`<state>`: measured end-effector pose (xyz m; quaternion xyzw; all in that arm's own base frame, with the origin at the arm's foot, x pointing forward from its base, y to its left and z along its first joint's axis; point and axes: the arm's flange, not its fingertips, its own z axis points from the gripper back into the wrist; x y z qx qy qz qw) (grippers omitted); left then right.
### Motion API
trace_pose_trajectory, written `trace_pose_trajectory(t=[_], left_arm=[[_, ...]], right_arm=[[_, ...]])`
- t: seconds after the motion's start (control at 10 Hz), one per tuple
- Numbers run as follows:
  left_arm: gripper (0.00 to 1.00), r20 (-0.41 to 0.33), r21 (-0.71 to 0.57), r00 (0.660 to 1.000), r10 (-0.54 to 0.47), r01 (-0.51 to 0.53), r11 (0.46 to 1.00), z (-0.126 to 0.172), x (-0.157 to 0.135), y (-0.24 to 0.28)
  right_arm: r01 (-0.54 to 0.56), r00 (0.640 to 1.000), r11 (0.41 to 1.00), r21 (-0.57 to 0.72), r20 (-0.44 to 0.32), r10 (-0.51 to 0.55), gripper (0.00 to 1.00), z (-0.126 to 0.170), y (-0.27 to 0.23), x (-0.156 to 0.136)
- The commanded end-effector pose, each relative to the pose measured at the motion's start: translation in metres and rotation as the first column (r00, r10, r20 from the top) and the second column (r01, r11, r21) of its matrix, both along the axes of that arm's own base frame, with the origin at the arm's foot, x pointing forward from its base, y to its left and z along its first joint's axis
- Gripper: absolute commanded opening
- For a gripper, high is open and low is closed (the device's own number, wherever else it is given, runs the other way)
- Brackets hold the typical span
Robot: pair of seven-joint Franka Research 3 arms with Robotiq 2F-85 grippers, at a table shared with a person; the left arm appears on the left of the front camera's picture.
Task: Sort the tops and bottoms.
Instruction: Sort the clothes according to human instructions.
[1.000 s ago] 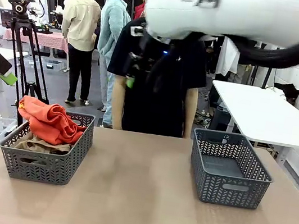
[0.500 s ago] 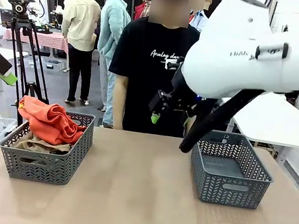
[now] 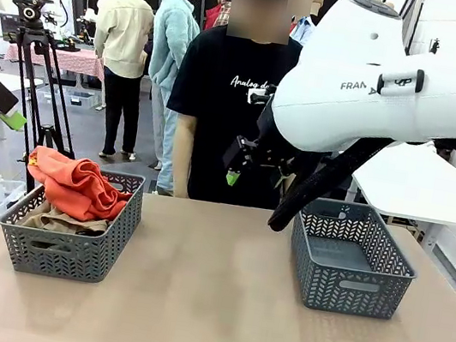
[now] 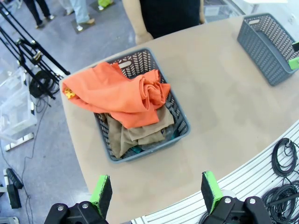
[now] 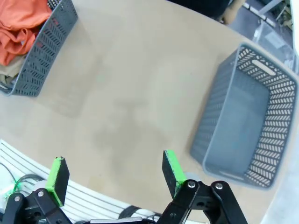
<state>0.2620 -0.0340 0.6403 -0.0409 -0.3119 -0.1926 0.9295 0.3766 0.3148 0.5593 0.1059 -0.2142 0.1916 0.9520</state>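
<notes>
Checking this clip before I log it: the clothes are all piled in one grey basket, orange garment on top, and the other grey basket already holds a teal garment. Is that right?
Not quite. The other grey basket holds nothing, as the right wrist view shows. The rest stands: the orange garment lies on top of the pile in the full basket, seen in the left wrist view.

So the table (image 3: 206, 306) has two baskets on it: the left basket (image 3: 70, 237) sits near its left edge and the right basket (image 3: 351, 260) is well apart from it, over toward the right edge, with bare tabletop between them. In the left basket there's a pile of clothes, with the top garment (image 3: 74, 183) draped over the basket's far-left rim and another garment (image 4: 140, 130) lying under it. A person (image 3: 237, 112) stands just behind the table's far edge, between the two baskets, and the right gripper (image 3: 257, 160) hangs above the table in front of the person, left of the right basket.
</notes>
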Motion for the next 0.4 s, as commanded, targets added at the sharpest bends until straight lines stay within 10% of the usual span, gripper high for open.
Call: trace_pose_trajectory(t=[0.0, 0.3], left_arm=[[1.0, -0.002, -0.012, 1.0, -0.006, 0.005, 1.0, 0.0007, 0.0, 0.0], [1.0, -0.002, -0.012, 1.0, -0.006, 0.005, 1.0, 0.0007, 0.0, 0.0]], right_arm=[[0.006, 1.0, 1.0, 0.0, -0.008, -0.006, 1.0, -0.0021, -0.0046, -0.0032], [0.006, 1.0, 1.0, 0.0, -0.008, -0.006, 1.0, -0.0021, -0.0046, -0.0032]])
